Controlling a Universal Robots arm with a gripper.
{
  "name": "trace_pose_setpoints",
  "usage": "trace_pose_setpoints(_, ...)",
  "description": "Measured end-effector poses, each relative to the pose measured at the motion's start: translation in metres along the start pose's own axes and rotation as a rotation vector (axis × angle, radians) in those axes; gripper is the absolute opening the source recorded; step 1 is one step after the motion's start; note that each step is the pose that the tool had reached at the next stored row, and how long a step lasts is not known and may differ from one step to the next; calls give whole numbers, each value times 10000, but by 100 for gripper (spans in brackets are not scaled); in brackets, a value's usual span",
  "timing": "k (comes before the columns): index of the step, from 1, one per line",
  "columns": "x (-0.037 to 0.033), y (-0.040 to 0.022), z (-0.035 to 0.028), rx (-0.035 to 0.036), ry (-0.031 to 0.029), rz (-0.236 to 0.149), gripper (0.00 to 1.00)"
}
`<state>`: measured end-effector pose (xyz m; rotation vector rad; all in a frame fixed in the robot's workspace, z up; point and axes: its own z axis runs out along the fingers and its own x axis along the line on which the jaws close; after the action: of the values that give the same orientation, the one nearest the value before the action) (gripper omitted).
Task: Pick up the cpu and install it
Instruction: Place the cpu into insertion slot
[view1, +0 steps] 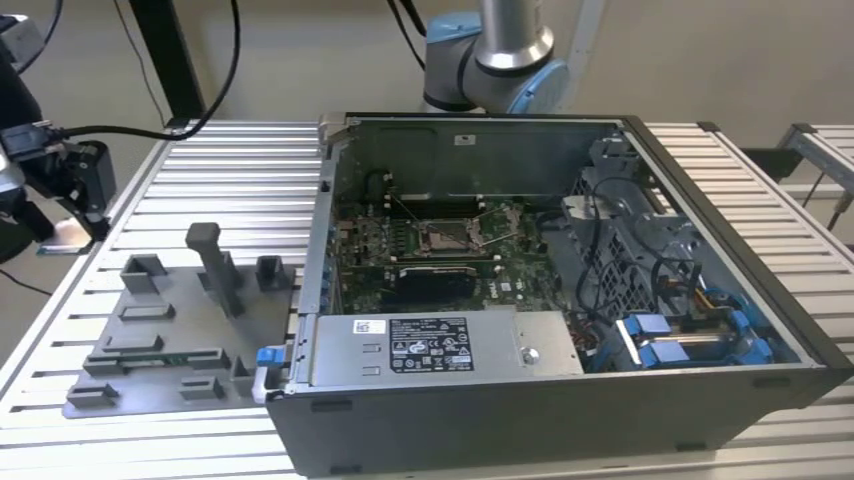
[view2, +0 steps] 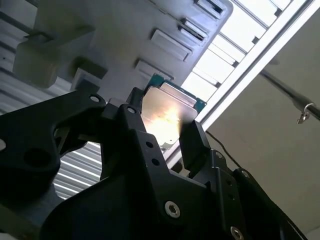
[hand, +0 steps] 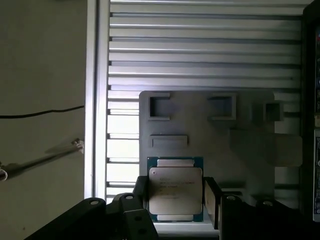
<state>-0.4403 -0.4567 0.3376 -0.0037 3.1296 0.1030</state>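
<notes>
**Pincer**: black, two-fingered. In both wrist views its fingers are closed against two opposite edges of the cpu, gripping it. In the exterior view it hangs at the far left, over the edge of the tabletop.

**Cpu**: small flat square chip with a pale metal top that catches a bright glare and a narrow green border. It is held between the fingers with its top face towards both wrist cameras. In both wrist views it is seen against the fixture tray and lies well apart from the computer case.

**Fixture tray**: grey plastic with raised blocks, recesses and one upright post. It lies on the slatted aluminium tabletop, just beside the case on the exterior view's left.

**Computer case**: dark grey, lying on its side with the panel off.

**Motherboard**: green, inside the case.

**Socket**: square and metal-framed, near the middle of the motherboard.

**Arm**: silver and blue, rising behind the case.
</notes>
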Motion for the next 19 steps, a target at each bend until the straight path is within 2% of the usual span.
trace_pose_setpoints(7,-2,20,-178,1,0,0,0)
trace_pose_setpoints(19,-6,51,-578,0,0,-1,0)
